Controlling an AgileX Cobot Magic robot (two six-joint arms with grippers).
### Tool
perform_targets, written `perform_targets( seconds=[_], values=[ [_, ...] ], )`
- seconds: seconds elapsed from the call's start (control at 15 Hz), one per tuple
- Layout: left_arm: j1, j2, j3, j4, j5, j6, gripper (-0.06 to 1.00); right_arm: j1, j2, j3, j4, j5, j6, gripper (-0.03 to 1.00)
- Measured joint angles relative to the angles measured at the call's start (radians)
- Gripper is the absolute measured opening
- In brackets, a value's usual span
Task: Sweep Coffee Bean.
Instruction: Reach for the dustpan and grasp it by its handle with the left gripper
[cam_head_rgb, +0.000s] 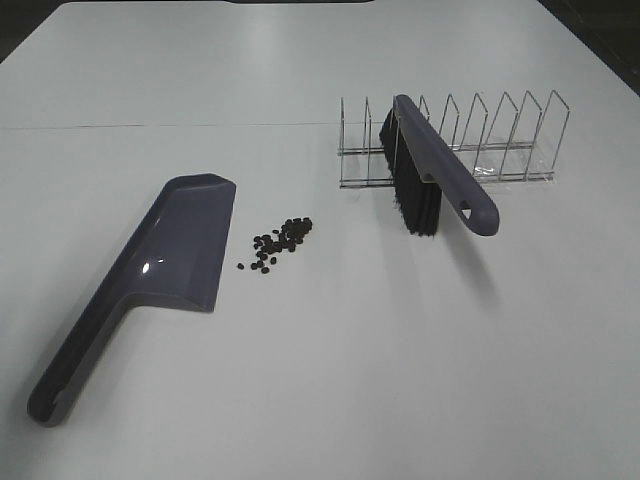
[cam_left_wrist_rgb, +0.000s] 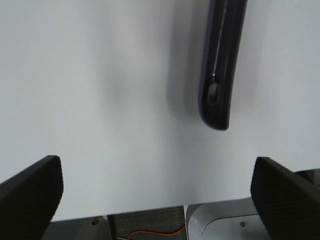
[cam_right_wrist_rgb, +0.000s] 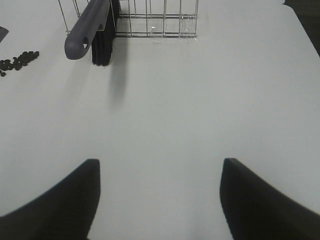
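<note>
White table (cam_head_rgb: 400, 380), 1 dustpan (cam_head_rgb: 170, 250), 1 brush (cam_head_rgb: 440, 180), 1 rack (cam_head_rgb: 520, 179), 20-odd coffee beans (cam_head_rgb: 280, 240), left pincer (cam_left_wrist_rgb: 156, 172) agape, right pincer (cam_right_wrist_rgb: 160, 165) agape

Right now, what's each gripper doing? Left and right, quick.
Left gripper: open, empty, dustpan handle ahead, not touched.
Right gripper: open, empty, brush ahead, not touched.

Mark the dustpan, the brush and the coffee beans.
dustpan (cam_head_rgb: 180, 245), exterior high view, on the flat scoop.
brush (cam_head_rgb: 442, 168), exterior high view, middle of the handle.
coffee beans (cam_head_rgb: 293, 230), exterior high view, densest end of the scatter.
</note>
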Motion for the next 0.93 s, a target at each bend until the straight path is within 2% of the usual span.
perform_targets(
  seconds=[0.13,0.47,0.93],
  values=[
    [-0.062,0.179,-0.022,0.000,-0.110,-0.049,0.92,0.000,0.000,0.000,0.000,0.000,0.000,0.63],
    [-0.075,0.397,-0.113,0.000,-0.252,-0.057,0.91,0.000,0.000,0.000,0.000,0.000,0.000,0.63],
    [-0.095,0.549,-0.191,0.010,-0.305,-0.058,0.73,0.000,0.000,0.000,0.000,0.000,0.000,0.63]
  ],
)
